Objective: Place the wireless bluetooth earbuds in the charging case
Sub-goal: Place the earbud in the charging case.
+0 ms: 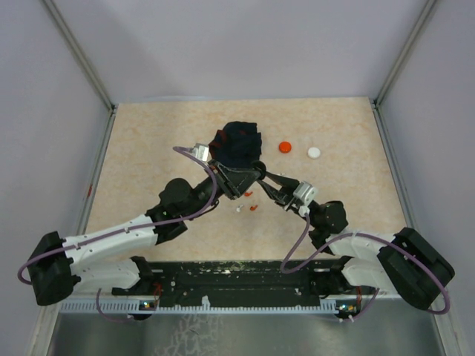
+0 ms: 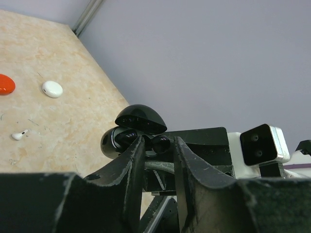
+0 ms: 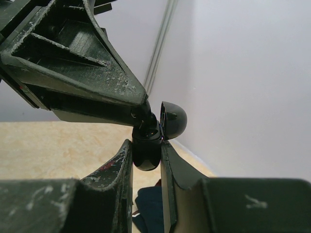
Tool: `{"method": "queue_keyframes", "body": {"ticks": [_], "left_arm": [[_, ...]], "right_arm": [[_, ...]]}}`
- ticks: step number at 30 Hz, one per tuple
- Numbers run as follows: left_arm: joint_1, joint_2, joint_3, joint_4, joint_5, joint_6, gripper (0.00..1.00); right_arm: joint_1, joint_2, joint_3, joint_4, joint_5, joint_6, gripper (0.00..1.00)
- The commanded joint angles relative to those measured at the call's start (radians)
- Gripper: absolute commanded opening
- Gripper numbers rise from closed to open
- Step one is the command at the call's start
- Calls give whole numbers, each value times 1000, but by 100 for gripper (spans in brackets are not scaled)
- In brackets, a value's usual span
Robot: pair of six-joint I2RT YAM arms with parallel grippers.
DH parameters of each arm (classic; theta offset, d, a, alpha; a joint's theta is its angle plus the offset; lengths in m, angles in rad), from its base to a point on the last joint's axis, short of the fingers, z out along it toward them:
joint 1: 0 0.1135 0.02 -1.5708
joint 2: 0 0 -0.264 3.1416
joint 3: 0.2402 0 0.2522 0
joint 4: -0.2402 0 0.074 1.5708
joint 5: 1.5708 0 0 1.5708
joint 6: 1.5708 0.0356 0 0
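Observation:
My right gripper (image 3: pixel 146 145) is shut on the black charging case (image 3: pixel 146 154) and holds it above the table with its lid (image 3: pixel 173 119) swung open. My left gripper (image 2: pixel 158 141) comes in from the upper left of the right wrist view. It is slightly open around a black earbud (image 2: pixel 160 142), right at the case's open mouth (image 2: pixel 124 138). In the top view both grippers meet mid-table, left (image 1: pixel 247 183) and right (image 1: pixel 261 176). A white earbud (image 1: pixel 239 209) and red earbuds (image 1: pixel 252 207) lie on the table just in front of them.
A dark navy cloth (image 1: pixel 237 144) lies just behind the grippers and shows below the case (image 3: pixel 150 208). A red disc (image 1: pixel 285 147) and a white disc (image 1: pixel 315 152) lie to the back right. Grey walls enclose the beige table (image 1: pixel 148 148).

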Motion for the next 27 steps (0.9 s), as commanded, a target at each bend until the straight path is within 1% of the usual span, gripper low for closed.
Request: {"method": "queue_keyframes", "body": {"ticks": [1,7,12,21,27], "left_arm": [[-5,-13,20,-69,-29,12,37],[-5,-33,23,-114,-68,4,41],[-5,-44,25,-129,-63,6,45],[-5,-30,45,-147,-62,-3,45],[-5,-53,62,-197,-86,26,49]], "right_arm": [[12,-23,2,87,-9,-1,0],[13,-22,1,85,-6,1,0],[13,-22,2,80,-1,1,0],[13,-22,6,74,1,4,0],[13,-22,3,72,24,8,0]]}}
